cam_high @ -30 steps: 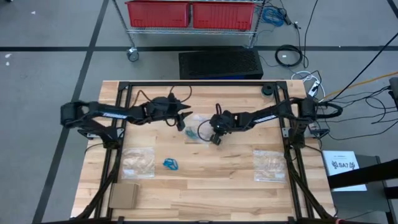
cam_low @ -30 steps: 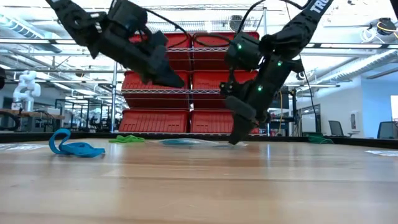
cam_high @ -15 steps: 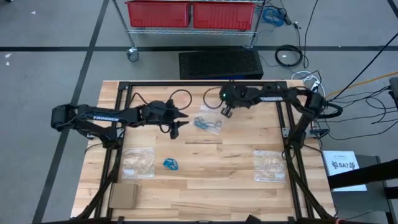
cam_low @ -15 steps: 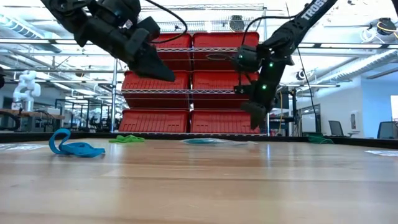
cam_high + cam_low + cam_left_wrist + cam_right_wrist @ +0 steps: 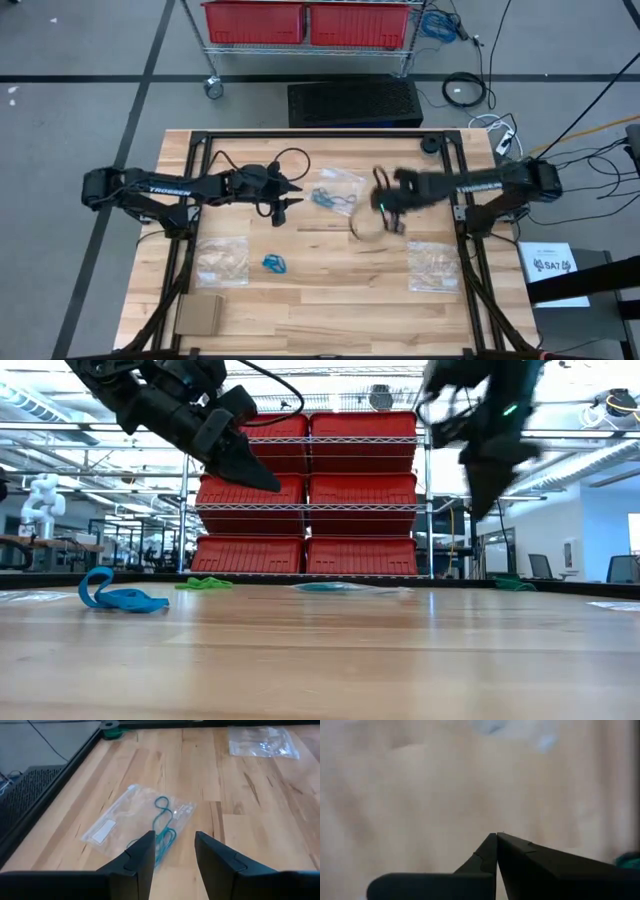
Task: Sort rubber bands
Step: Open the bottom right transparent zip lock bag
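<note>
Sorting looks barely begun: teal rubber bands (image 5: 161, 822) lie in a clear bag (image 5: 120, 822), blue ones (image 5: 275, 264) loose; left gripper (image 5: 283, 201) open, right gripper (image 5: 392, 212) closed, both empty.

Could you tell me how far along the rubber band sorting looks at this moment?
Done: little that shows. Grey-teal bands lie in a clear bag mid-table; whether they are sorted I cannot tell. In hand: nothing. The left claw hovers open above that bag, empty, and the right claw is shut, empty and raised off the table. Left: the blue bands and green bands lie loose on the wood.
</note>
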{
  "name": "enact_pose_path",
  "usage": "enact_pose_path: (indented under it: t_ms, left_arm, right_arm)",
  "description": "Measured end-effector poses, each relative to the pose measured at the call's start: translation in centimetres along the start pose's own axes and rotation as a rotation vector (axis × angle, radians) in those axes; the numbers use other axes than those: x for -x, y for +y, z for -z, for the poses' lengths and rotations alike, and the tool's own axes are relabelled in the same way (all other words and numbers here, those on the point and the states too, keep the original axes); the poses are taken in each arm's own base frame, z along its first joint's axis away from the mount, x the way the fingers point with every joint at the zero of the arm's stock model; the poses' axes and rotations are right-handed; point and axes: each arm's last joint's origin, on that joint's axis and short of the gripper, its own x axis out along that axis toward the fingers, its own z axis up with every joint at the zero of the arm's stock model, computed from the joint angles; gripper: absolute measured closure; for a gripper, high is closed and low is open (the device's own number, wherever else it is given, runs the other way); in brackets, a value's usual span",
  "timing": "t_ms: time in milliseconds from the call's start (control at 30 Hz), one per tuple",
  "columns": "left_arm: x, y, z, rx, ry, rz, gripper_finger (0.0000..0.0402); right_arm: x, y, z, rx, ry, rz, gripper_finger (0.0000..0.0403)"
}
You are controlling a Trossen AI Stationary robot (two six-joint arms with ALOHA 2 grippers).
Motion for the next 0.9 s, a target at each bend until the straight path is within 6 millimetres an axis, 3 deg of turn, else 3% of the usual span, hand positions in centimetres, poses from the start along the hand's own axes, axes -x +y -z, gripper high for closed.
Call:
enact_pose_path:
  t_ms: [233,400,633,900]
  left_arm:
    - [0.0,-0.4,0.0,-0.007,0.000,0.013,0.0258]
    - [0.0,-0.6,-0.1,-0.015,-0.001,0.019,0.0258]
    - [0.0,-0.8,-0.1,-0.018,-0.002,0.024,0.0258]
    - [0.0,-1.2,-0.1,-0.026,-0.003,0.040,0.0258]
  right_arm:
    - [3.6,9.0,4.8,-0.004,0.046,-0.205,0.0402]
    - [4.8,14.0,8.4,-0.027,0.073,-0.265,0.0385]
    - [2.8,19.5,12.0,-0.017,0.181,-0.238,0.0317]
    - [-1.0,22.1,13.1,-0.030,0.334,-0.128,0.0259]
